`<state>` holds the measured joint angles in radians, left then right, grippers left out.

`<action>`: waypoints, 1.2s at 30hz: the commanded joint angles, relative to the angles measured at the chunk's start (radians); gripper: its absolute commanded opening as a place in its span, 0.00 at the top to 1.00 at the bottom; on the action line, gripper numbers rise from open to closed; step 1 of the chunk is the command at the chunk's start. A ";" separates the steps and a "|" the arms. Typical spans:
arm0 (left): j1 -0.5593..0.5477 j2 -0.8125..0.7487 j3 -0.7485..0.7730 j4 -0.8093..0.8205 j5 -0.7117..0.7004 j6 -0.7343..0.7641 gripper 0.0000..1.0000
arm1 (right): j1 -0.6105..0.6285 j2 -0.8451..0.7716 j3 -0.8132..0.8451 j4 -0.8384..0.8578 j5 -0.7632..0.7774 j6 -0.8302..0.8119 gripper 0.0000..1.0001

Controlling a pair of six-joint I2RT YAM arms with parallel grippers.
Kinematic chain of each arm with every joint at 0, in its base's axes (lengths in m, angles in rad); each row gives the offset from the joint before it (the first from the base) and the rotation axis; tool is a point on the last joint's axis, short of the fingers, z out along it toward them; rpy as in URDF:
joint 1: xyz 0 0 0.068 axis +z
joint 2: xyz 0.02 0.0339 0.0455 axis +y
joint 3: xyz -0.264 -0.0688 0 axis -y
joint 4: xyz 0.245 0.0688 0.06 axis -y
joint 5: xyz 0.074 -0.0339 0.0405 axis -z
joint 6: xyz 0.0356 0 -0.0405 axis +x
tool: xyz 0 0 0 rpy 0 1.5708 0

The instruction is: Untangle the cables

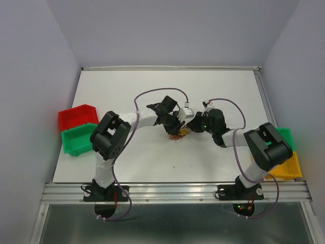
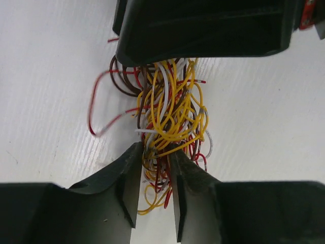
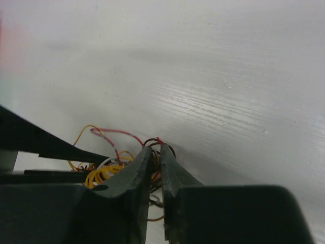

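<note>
The cables point(image 1: 177, 134) are a small tangle of thin yellow, red, white and dark brown wires on the white table point(image 1: 152, 91), between my two grippers. In the left wrist view the tangle point(image 2: 170, 114) runs from my left gripper point(image 2: 156, 152) up to the black body of the right gripper point(image 2: 203, 30). The left jaws are close together with a bundle of wires pinched between them. My right gripper point(image 3: 156, 148) is nearly closed, with dark brown and red wires point(image 3: 157, 142) clamped at its tips. In the top view the left gripper point(image 1: 174, 126) and the right gripper point(image 1: 190, 127) meet over the tangle.
A red bin point(image 1: 76, 116) and a green bin point(image 1: 78, 138) stand at the table's left edge. A green bin point(image 1: 287, 134) and a yellow bin point(image 1: 290, 168) stand at the right edge. A red-and-white wire loop point(image 2: 96, 117) sticks out left of the tangle.
</note>
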<state>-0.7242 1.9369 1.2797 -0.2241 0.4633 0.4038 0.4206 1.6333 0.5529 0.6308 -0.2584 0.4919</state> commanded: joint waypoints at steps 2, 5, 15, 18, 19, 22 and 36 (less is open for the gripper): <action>-0.004 -0.004 0.030 -0.008 -0.023 0.017 1.00 | 0.010 -0.012 0.033 0.018 -0.010 -0.003 0.99; -0.004 -0.041 0.021 -0.003 -0.037 0.021 1.00 | 0.010 -0.084 -0.016 0.029 0.071 0.014 1.00; 0.031 -0.335 -0.149 0.219 -0.216 -0.040 1.00 | 0.004 -0.490 -0.254 0.032 0.658 0.102 1.00; 0.083 -0.410 -0.186 0.295 -0.221 -0.077 1.00 | 0.000 -0.595 -0.298 -0.002 0.754 0.091 1.00; 0.101 -0.429 -0.204 0.311 -0.212 -0.089 1.00 | 0.000 -0.611 -0.306 -0.032 0.796 0.091 0.99; 0.160 -0.499 -0.238 0.370 -0.244 -0.143 1.00 | 0.000 -0.674 -0.332 -0.059 0.876 0.096 1.00; 0.160 -0.570 -0.281 0.350 0.090 -0.045 1.00 | -0.002 -0.673 -0.381 0.214 0.172 -0.154 0.16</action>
<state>-0.5205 1.3590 0.9722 0.1448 0.4465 0.2897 0.4194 0.9260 0.2100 0.6575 0.2272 0.4557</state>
